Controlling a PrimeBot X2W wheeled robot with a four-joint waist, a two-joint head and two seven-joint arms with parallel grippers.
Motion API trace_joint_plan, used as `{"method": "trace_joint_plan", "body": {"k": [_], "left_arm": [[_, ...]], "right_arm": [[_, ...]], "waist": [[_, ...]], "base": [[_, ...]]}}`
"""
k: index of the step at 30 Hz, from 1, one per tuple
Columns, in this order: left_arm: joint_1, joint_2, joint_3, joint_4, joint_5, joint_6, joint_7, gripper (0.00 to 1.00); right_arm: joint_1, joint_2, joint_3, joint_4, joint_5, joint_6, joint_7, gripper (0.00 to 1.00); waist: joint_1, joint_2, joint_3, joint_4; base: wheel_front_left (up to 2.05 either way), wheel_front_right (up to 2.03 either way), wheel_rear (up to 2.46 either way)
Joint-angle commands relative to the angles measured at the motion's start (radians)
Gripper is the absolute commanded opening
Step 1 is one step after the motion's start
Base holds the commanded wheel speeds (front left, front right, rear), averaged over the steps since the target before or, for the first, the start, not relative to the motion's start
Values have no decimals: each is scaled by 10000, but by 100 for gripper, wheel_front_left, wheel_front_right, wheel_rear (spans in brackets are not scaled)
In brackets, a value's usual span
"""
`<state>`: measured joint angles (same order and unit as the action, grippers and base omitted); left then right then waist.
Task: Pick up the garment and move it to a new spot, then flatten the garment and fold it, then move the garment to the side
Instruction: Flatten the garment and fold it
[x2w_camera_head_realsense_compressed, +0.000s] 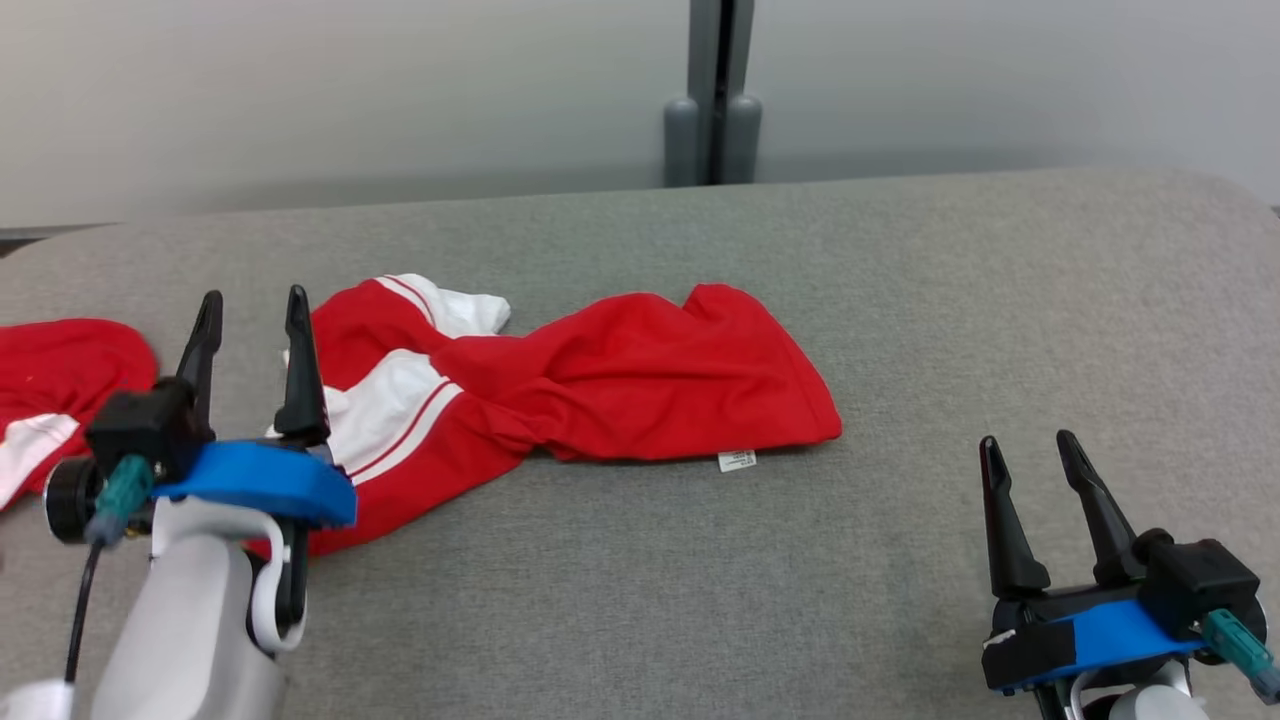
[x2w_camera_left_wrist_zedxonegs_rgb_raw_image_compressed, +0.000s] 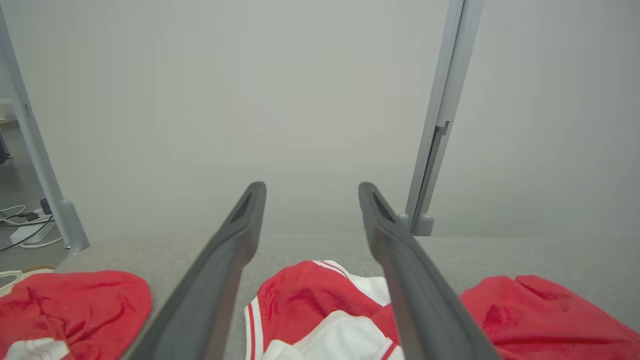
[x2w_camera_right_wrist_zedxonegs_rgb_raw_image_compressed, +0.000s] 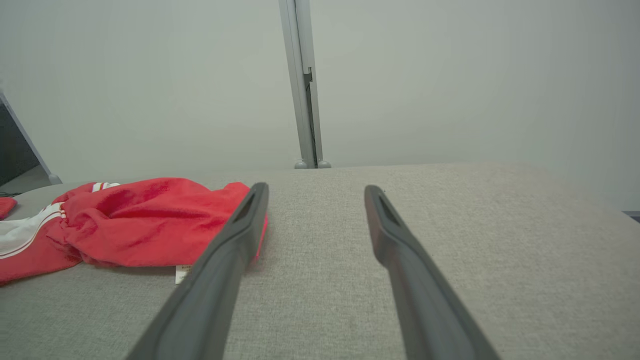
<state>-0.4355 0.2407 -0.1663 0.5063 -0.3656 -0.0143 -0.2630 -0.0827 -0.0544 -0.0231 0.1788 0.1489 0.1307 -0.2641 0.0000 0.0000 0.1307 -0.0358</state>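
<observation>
Red garment (x2w_camera_head_realsense_compressed: 600, 390), white panels with thin red stripes, lies crumpled and twisted on the grey fabric surface (x2w_camera_head_realsense_compressed: 900, 560). It is not flat and no fold has been made. Its striped end bunches just under and beyond the left gripper (x2w_camera_head_realsense_compressed: 252, 305), and its plain red end with a small white label (x2w_camera_head_realsense_compressed: 737, 461) reaches out toward the right gripper (x2w_camera_head_realsense_compressed: 1030, 440), stopping well short of it. The left fingers (x2w_camera_left_wrist_zedxonegs_rgb_raw_image_compressed: 220, 270) are spread wide with nothing between them; in the left wrist view the cloth sits low between them and past the tips, and contact can't be told, though it looks like a hover. The right fingers (x2w_camera_right_wrist_zedxonegs_rgb_raw_image_compressed: 225, 270) are also spread and empty, over bare surface, with the garment off to their left and the label near the left finger. Judged step: the garment is lying at a spot and flattening is the one in hand, folding and moving aside not begun. The next move likely needs each set of fingers to drop onto an outer edge, the left on the striped end and the right on the label hem, then pinch and pull apart to take out the twist. The risk is pinching several layers at once. A second red cloth (x2w_camera_head_realsense_compressed: 60, 370) with a white patch lies just outside the left fingers, apart from the garment, so keep off it. Containers: a basket is partly in view at the far left, by the second red cloth; the garment lies straight on the surface. A grey partition post (x2w_camera_head_realsense_compressed: 712, 100) stands beyond the far edge.
</observation>
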Motion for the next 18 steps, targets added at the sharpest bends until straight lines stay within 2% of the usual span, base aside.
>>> {"method": "trace_joint_plan", "body": {"k": [1,5,10,18], "left_arm": [[297,-87,200,-444,204,28,-23,100],[1591,-463,731,-1810,856,-134,-24,100],[2882,-827,1074,-2733,1523,-281,-24,100],[4147,-1108,1320,-3188,2081,-454,-25,100]], "right_arm": [[103,2,-30,25,-55,1,-5,100],[349,18,-44,95,-68,1,-5,100],[554,29,-8,153,-46,1,-5,100],[817,36,-64,181,-48,1,-5,100]], "waist": [[0,0,-66,73],[0,0,-412,353],[0,0,-773,572],[0,0,-1019,816]], "base": [[0,0,0],[0,0,0],[0,0,0],[0,0,0]]}}
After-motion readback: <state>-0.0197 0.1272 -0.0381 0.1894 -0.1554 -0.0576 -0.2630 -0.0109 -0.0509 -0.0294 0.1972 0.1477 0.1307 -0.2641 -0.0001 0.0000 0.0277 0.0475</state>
